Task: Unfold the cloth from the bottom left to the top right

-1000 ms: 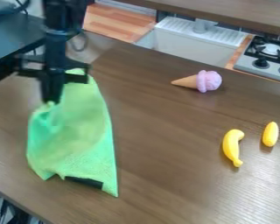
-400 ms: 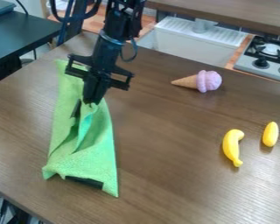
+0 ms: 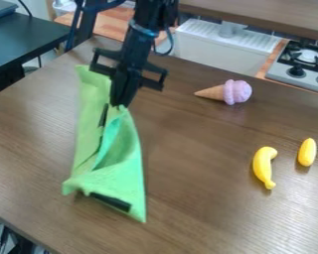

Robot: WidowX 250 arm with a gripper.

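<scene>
The gripper [image 3: 120, 105] hangs over the left part of the table, shut on the green cloth at its upper right edge. The cloth [image 3: 119, 172] lies as a long, bunched strip from the upper left down to the lower middle, with raised folds running up to the fingertips. One dark patch shows along its bottom edge and another just below the gripper.
On the brown table [image 3: 195, 198], a toy ice cream cone [image 3: 229, 92] lies at the upper right of the cloth. A toy banana [image 3: 263, 166] and a smaller yellow toy [image 3: 307, 152] lie on the right. A sink [image 3: 214, 47] and stove [image 3: 301, 64] stand behind.
The gripper has moved right, first clearly and then slightly, pulling the cloth along. The cloth's upper left part has come down onto the table, and its bottom edge has shifted right.
</scene>
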